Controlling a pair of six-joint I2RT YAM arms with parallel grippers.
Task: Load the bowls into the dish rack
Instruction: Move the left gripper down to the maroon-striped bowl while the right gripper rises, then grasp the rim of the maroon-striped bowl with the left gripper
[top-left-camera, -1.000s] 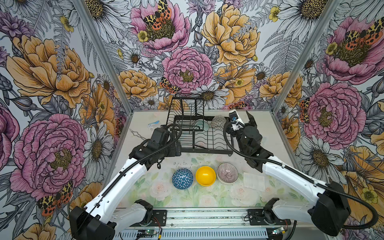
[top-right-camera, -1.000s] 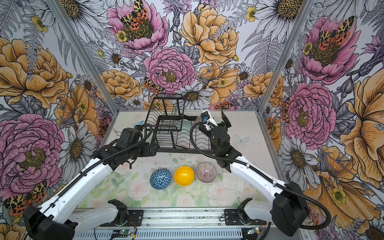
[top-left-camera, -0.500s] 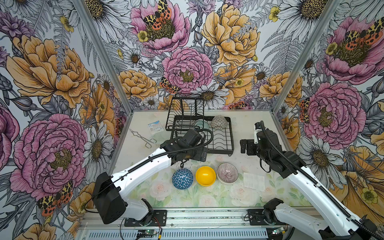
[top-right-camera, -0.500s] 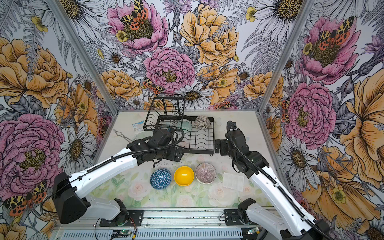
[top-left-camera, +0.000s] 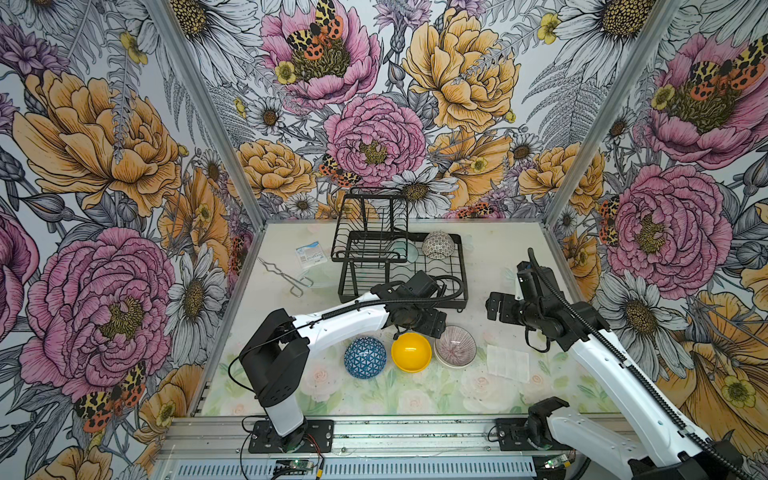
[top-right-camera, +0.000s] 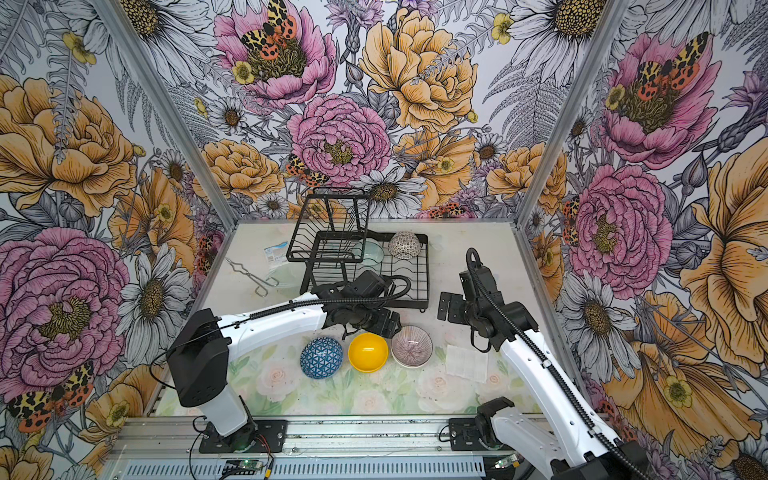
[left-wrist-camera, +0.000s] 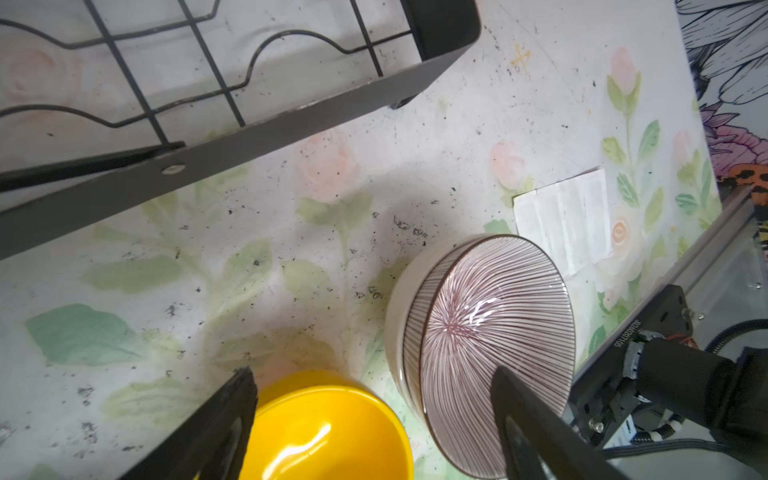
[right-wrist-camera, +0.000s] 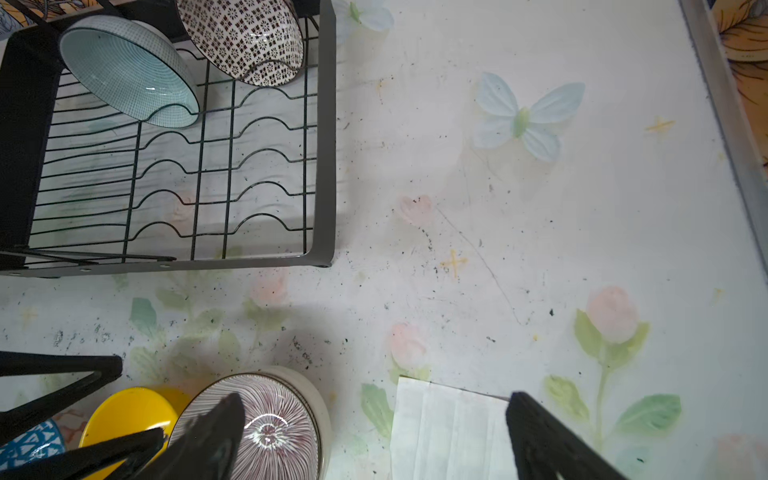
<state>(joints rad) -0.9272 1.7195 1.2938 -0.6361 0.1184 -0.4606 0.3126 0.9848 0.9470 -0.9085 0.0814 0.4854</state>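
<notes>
The black wire dish rack (top-left-camera: 462, 270) stands at the back middle of the table. A pale teal bowl (right-wrist-camera: 124, 70) and a black-and-white patterned bowl (right-wrist-camera: 245, 37) lean in its far end. In front of the rack sit a blue triangle bowl (top-left-camera: 365, 357), a yellow bowl (top-left-camera: 411, 352) and a pink-lined bowl (top-left-camera: 456, 351). A cream-white wall shows around the pink one. My left gripper (left-wrist-camera: 372, 376) hangs open just above the yellow bowl (left-wrist-camera: 328, 428), with one finger over the pink bowl (left-wrist-camera: 478, 324). My right gripper (top-left-camera: 496, 307) is open and empty, right of the rack.
A white folded paper (top-left-camera: 508, 363) lies right of the pink bowl. Metal tongs (top-left-camera: 286, 276) and a small packet (top-left-camera: 309, 253) lie left of the rack. Metal frame posts and a front rail bound the table.
My left arm swung from the rack's left side forward, over the yellow and pink bowls, and its jaws narrowed slightly. My right arm drew back from the rack to the right.
</notes>
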